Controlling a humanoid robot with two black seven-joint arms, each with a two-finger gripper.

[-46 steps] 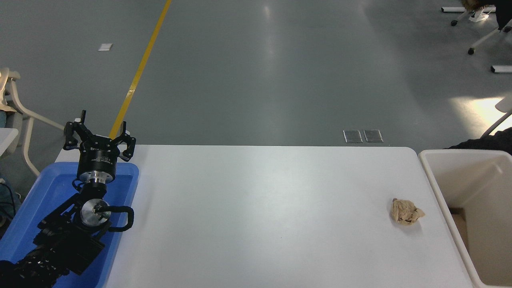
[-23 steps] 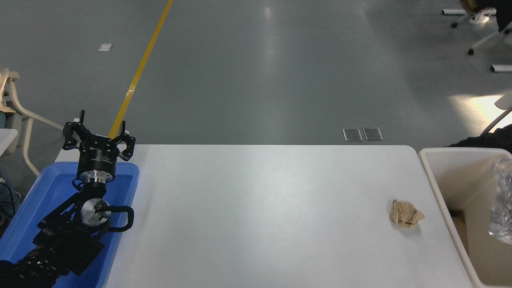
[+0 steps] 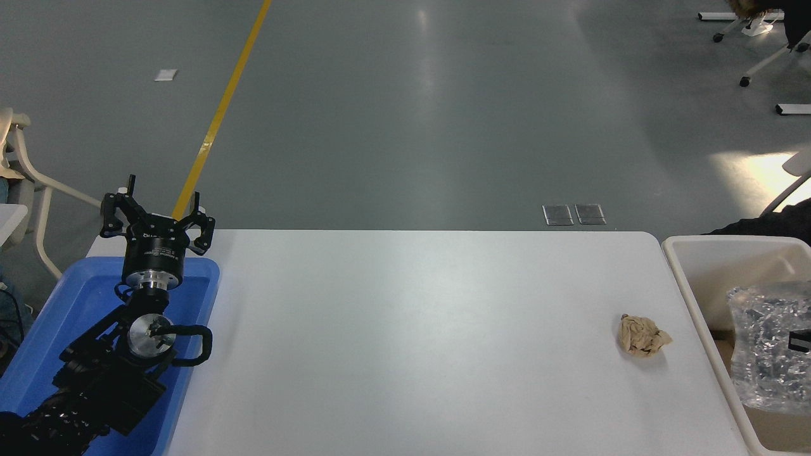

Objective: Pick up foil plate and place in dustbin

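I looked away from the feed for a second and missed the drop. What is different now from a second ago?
The foil plate has come in from the right edge and now shows over the dustbin, with a small black part, perhaps the right gripper, at its right side. A second ago the bin showed only a strip of the plate. The paper ball, the blue tray and the parked left gripper have not moved.

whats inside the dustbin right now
The foil plate shows within the dustbin, with a black bit of the right end effector at the picture's edge. The plate hides the bin floor below it; whether it rests or hangs is unclear.
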